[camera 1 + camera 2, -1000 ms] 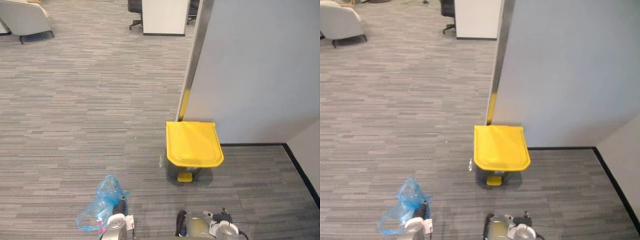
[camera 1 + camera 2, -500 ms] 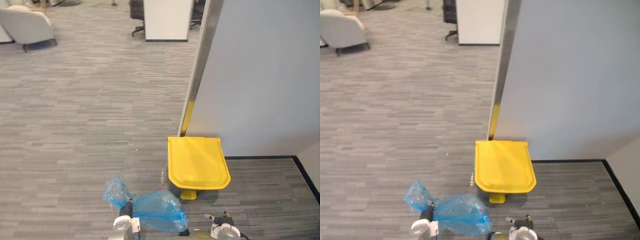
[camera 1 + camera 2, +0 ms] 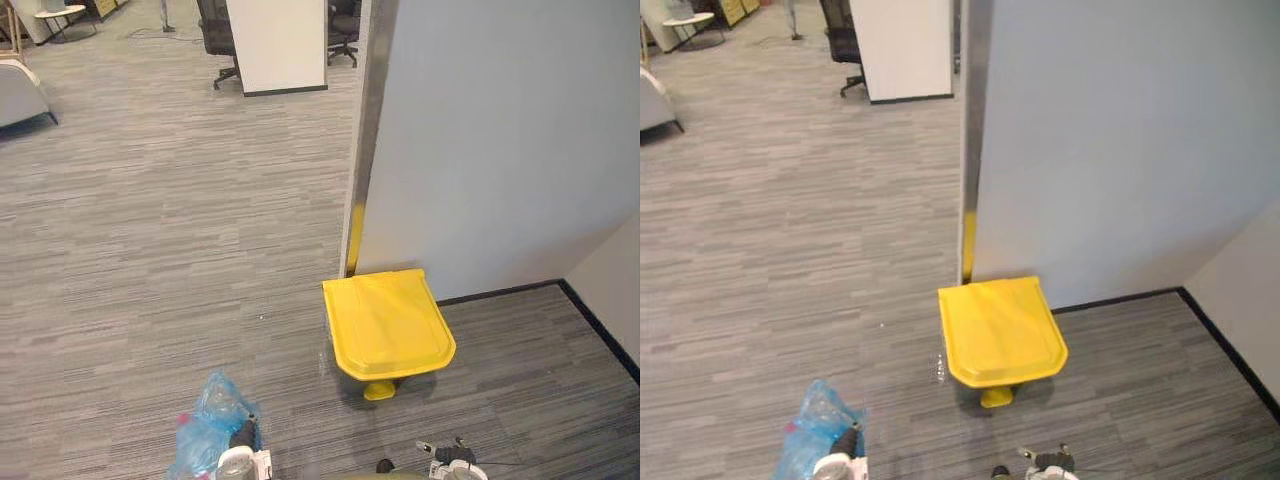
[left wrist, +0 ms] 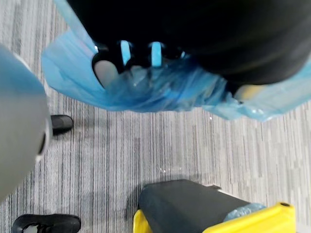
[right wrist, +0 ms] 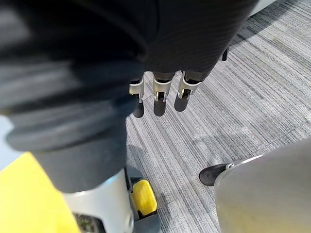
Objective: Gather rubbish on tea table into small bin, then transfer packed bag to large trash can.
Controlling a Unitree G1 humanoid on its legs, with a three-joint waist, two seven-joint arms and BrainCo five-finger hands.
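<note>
Gripping the blue bag (image 4: 160,92), the left hand (image 4: 104,73) had its fingers curled into the bunched plastic at the bag's top. The crumpled bag hung from that grasp over the grey carpet (image 3: 150,220). From the head camera the bag sat low on the robot's left. It was apart from the large trash can (image 3: 362,365), with bare carpet between them. The can stood against the foot of the grey wall (image 3: 500,150), by the wall's near corner. Its yellow lid (image 3: 388,323) was down over a dark body, and a yellow pedal (image 3: 378,390) stuck out at the front. The right hand (image 5: 159,97) held nothing; its fingers hung loose and nearly straight above the carpet, close to the can's pedal side. An office chair (image 3: 215,30) stood far off across the floor.
</note>
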